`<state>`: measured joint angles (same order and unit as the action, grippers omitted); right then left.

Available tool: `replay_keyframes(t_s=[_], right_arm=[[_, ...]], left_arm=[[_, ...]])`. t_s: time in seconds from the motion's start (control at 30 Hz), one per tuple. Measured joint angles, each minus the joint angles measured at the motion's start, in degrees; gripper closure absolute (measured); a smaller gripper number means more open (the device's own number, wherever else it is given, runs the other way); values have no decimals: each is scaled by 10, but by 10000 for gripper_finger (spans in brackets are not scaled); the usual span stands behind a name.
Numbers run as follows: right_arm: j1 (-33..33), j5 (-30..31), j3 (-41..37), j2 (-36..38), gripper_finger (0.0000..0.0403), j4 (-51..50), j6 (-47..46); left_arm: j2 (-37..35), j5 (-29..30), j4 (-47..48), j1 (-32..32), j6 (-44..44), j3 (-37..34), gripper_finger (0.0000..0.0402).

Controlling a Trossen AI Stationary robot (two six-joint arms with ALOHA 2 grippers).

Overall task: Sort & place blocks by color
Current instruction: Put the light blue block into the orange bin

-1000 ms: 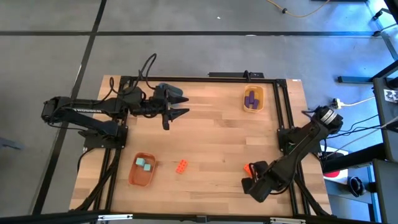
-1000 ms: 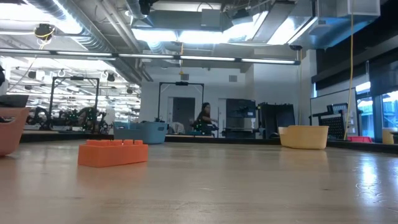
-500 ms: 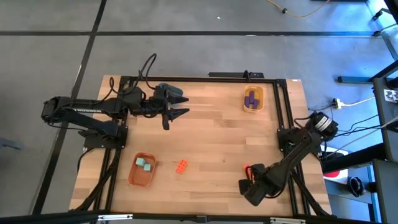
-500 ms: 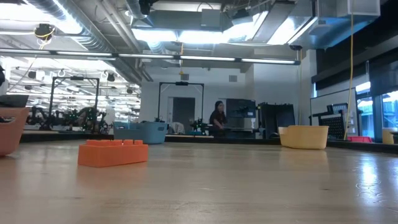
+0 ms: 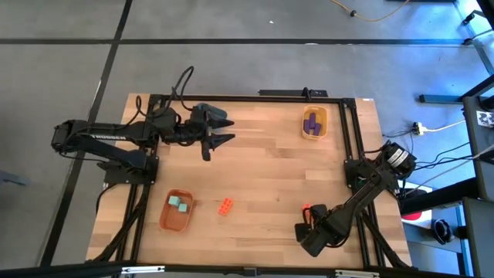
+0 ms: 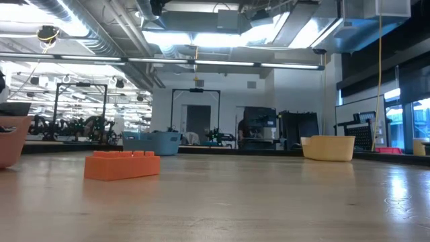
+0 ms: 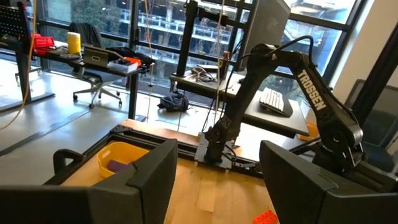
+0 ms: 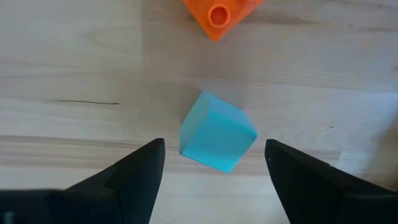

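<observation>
My right gripper (image 8: 214, 148) is open near the table's near right corner (image 5: 309, 225), pointing down. Its fingers stand on either side of a teal block (image 8: 217, 132) that lies on the table, and do not touch it. An orange-red block (image 8: 221, 14) lies just beyond it and also shows in the high view (image 5: 306, 208). Another orange-red block (image 5: 225, 206) lies near the front and shows in the low view (image 6: 122, 165). My left gripper (image 5: 230, 131) is open and empty at the far left, beside the dark blue bowl (image 5: 207, 113).
The orange bowl (image 5: 176, 211) at the near left holds two teal blocks (image 5: 180, 203). The yellow bowl (image 5: 313, 123) at the far right holds purple blocks (image 5: 311, 121). A black frame (image 5: 351, 139) runs around the table's edges. Bare wood lies in the middle.
My right gripper has come down a little, staying open over the teal block. A person far in the room behind has walked to the right.
</observation>
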<state>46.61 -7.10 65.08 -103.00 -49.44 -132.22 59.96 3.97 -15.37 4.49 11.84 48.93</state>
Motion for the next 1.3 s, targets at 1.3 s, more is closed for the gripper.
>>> replay_keyframes(t_s=[1.3], right_arm=[[-7, 0, -36, -1, 239, 52, 20]], left_arm=[[0, 0, -3, 0, 0, 0, 182]])
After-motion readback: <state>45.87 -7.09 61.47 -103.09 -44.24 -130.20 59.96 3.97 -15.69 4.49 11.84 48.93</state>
